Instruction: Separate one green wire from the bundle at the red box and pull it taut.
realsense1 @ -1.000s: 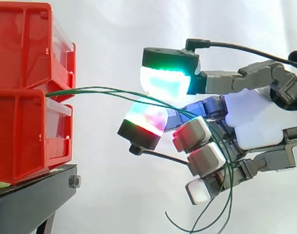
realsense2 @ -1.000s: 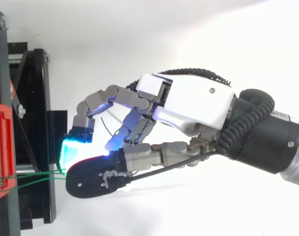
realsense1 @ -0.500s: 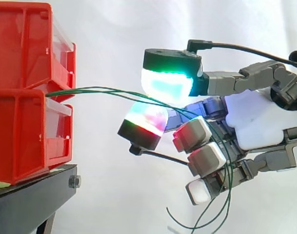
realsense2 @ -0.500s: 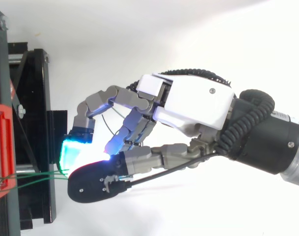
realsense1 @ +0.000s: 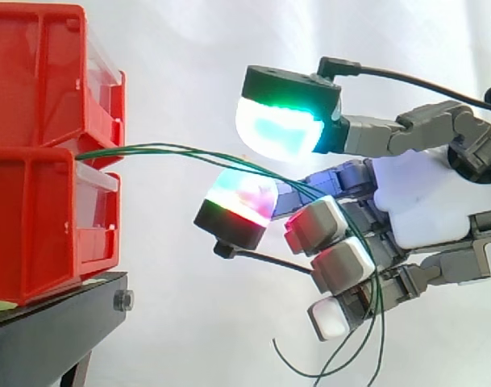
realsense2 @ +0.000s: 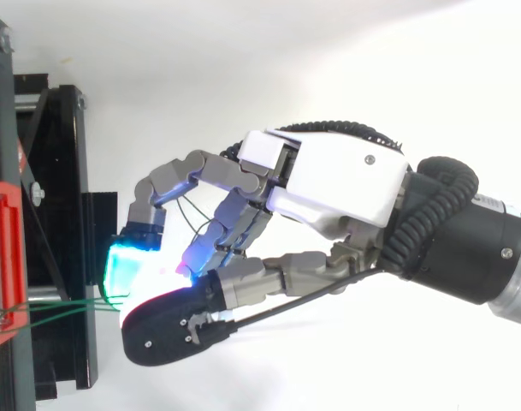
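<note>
Grey and white, the hand reaches in from the right of the side view, its fingers curled toward the bins. The thumb's cyan-green pad sits uppermost. One finger's red-and-green pad sits just below it and nearer the bins, with open space between the two. Thin green wires pass through that space, close over the lower pad and clear of the thumb pad. They then thread through the crook of the curled fingers and drop past the white-tipped ones, and their loose ends curl free under the hand. Back toward the bins the wires run in a shallow, slack arc, fanning slightly apart. They leave from the seam where the upper red bin rests on the lower bin. From above, the wires cross from the bin's edge to the glowing pads. Both bins sit on a black stand, with the white curtain behind.
</note>
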`<state>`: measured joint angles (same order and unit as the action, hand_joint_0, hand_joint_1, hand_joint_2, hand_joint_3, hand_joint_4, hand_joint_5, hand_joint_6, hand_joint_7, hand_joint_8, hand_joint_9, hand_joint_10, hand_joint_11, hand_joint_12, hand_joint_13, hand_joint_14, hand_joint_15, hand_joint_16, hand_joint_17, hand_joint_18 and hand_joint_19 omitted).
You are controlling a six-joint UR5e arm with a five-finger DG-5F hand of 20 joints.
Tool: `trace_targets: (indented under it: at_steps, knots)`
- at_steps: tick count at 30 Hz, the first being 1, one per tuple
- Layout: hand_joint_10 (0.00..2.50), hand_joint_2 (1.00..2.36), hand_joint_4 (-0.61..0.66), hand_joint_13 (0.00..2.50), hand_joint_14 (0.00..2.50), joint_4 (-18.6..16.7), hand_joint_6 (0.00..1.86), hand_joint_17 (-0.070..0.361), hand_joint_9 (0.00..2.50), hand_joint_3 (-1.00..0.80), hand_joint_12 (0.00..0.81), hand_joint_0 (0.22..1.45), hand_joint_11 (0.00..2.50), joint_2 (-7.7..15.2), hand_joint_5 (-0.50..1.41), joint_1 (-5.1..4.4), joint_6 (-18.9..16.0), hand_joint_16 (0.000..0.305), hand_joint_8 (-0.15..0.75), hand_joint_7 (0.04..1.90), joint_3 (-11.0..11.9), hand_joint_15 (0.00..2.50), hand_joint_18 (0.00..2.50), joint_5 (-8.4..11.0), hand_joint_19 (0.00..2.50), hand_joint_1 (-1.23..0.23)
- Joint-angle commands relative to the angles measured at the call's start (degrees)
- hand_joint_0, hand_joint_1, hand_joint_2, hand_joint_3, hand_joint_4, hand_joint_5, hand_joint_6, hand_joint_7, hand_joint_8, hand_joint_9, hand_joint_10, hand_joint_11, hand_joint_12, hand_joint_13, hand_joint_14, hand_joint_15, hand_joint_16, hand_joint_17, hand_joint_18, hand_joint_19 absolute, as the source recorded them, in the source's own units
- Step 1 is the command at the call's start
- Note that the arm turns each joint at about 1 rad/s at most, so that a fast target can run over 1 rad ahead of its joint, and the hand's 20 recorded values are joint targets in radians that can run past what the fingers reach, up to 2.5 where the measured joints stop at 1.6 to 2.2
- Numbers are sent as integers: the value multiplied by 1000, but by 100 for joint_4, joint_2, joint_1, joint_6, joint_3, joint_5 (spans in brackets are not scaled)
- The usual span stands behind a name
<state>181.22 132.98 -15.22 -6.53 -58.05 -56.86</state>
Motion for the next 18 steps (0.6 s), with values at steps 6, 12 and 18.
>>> trace_targets:
  at_steps: [6,12,18]
  knots:
    - [26,1017,51,1139,28,-8,909,115,1187,-293,331,630,1082,0,-165,2,11,51,259,986,-13,925,810,0,736,-817]
    - [27,1017,33,1125,30,1,920,115,1145,-301,333,655,1063,0,-171,2,-7,51,254,940,-13,915,801,0,726,-858]
    - [25,1009,44,1120,30,1,923,114,1137,-410,329,683,1045,0,-173,-7,-7,51,254,905,-13,907,796,0,708,-889]
